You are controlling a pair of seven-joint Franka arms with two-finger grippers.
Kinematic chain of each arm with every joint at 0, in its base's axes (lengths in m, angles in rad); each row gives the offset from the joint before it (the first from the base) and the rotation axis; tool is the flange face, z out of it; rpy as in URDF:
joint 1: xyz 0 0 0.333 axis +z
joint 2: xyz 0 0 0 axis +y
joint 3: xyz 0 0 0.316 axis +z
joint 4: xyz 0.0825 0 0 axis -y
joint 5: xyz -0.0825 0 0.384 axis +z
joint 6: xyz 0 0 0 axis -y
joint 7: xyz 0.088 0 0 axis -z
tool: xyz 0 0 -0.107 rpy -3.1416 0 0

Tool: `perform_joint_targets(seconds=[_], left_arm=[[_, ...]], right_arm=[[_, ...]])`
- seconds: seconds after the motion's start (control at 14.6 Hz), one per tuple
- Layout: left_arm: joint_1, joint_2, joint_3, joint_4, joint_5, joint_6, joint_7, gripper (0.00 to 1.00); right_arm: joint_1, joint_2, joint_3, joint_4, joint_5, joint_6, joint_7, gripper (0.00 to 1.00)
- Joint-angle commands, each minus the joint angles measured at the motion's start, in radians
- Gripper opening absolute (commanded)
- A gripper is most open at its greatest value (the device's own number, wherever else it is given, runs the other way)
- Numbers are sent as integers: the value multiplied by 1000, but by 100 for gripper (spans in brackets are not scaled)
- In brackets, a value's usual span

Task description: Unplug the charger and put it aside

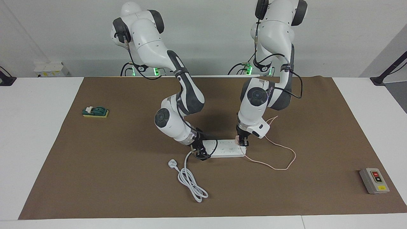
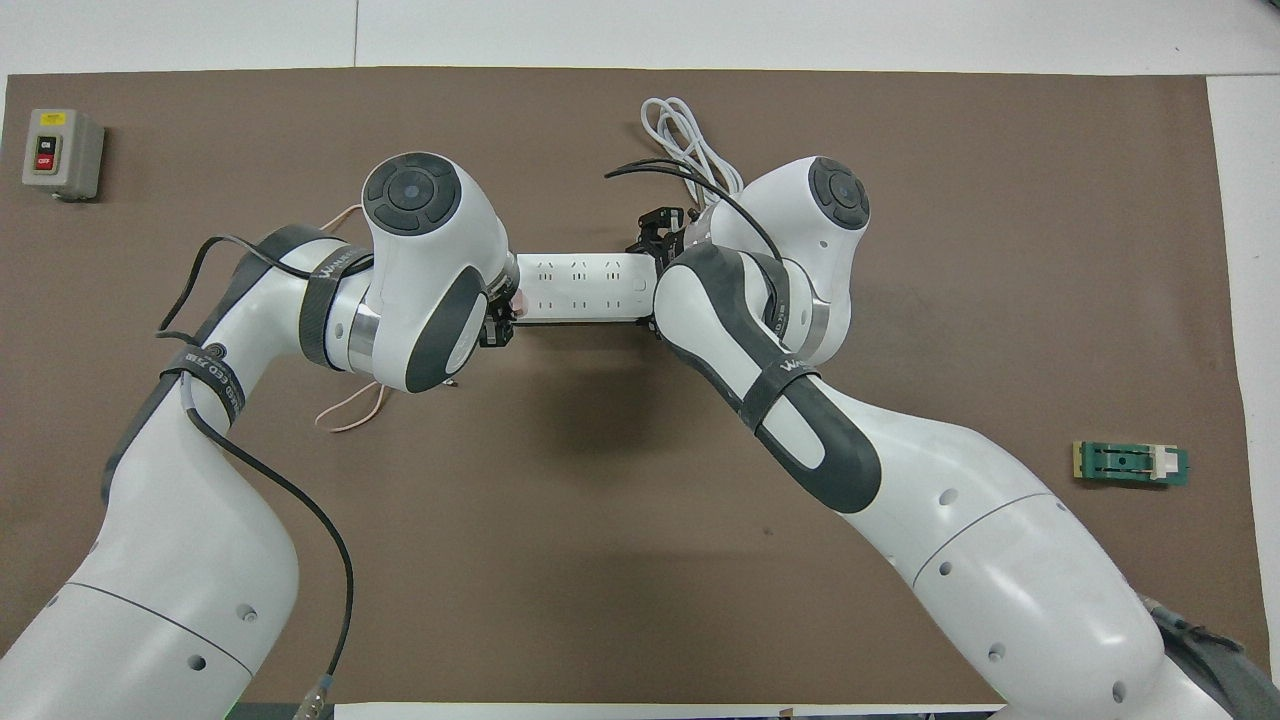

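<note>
The pale pink charger (image 1: 237,138) sits at the end of the white power strip (image 1: 224,149) toward the left arm's end of the table. My left gripper (image 1: 243,142) comes straight down onto the charger and is shut on it. In the overhead view the left wrist hides nearly all of the charger (image 2: 518,297). Its thin pink cable (image 1: 279,149) loops across the brown mat. My right gripper (image 1: 199,153) rests down on the strip's other end, where the thick white cord leaves it.
The strip's white three-pin plug (image 1: 172,163) and coiled cord (image 1: 190,183) lie farther from the robots than the strip. A grey switch box (image 1: 374,180) sits toward the left arm's end. A green and yellow block (image 1: 95,112) lies toward the right arm's end.
</note>
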Motion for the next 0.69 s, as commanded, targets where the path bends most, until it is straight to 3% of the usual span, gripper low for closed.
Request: perform_joint_targets(seconds=[0.0, 0.62], left_arm=[[0, 10, 0, 18, 7, -14, 16, 0], [1, -31, 0, 30, 6, -97, 54, 0]], right_arm=[[-5, 8, 5, -13, 32, 59, -48, 0], [-9, 8, 5, -10, 35, 57, -48, 0]])
